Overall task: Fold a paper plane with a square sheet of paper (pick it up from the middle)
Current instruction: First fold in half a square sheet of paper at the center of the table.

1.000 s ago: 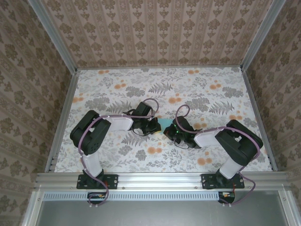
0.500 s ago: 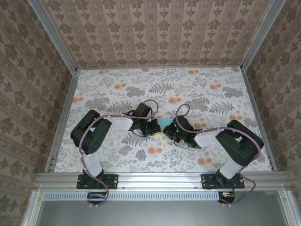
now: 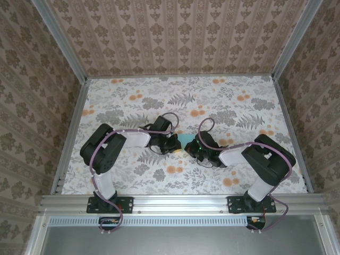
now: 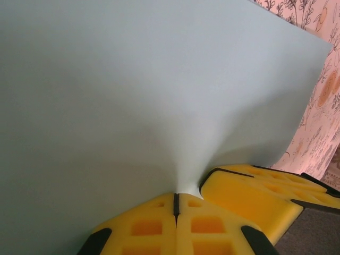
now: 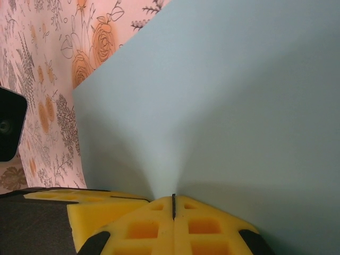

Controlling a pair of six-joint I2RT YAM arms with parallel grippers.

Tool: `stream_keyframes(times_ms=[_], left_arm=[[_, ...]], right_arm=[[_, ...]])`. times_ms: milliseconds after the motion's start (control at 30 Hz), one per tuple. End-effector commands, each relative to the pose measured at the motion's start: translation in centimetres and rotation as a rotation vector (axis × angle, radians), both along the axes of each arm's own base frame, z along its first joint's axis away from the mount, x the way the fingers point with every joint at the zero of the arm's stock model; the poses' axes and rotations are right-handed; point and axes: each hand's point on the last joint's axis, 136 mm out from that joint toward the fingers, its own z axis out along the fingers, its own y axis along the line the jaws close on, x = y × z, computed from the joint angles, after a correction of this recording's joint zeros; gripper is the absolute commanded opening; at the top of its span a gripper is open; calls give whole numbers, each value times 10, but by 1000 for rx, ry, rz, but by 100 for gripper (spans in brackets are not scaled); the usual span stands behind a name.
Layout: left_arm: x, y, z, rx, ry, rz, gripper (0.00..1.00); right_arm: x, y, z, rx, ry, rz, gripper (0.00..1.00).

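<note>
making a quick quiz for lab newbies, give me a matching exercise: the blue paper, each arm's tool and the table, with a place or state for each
1. thin turquoise-blue sheet of paper
2. left tool, yellow foam pads
3. right tool, yellow foam pads
4. floral-print tabletop

A. patterned with leaves and orange blooms
B. shut on the paper, left of it in the top view
C. pinched from two sides
D. shut on the paper, right of it in the top view

Pairs: 1-C, 2-B, 3-D, 4-A

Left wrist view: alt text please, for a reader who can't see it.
The left gripper, yellow-fingered, is shut on the lower edge of the square sheet of paper, pale turquoise, which fans upward from the pinch. The right gripper's yellow fingers sit close at lower right, the floral table beyond.
</note>
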Motion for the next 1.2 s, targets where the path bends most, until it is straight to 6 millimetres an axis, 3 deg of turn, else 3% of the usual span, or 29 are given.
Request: stream_keyframes(times_ms=[0, 333, 400, 500, 667, 767, 967, 1167], left_arm=[[-13, 30, -33, 142, 115, 66, 0], [-14, 35, -36, 146, 123, 77, 0], [-14, 35, -36, 145, 121, 76, 0], [-13, 34, -36, 142, 119, 74, 0], [-12, 32, -34, 131, 104, 58, 0], [-10, 30, -32, 123, 94, 51, 0], [-9, 30, -31, 125, 80, 42, 0], [-8, 30, -32, 124, 79, 42, 0]], right_arm=[[-14, -38, -22, -110, 62, -86, 0], [-44, -109, -40, -239, 140, -171, 0], [-44, -122, -35, -251, 137, -197, 0], [-34, -128, -9, -255, 63, -204, 0], [-10, -94, 46, -133, -121, -86, 0], [-3, -67, 62, -75, -155, -17, 0], [13, -17, 56, 20, -150, 68, 0], [21, -7, 35, 19, -111, 56, 0]])
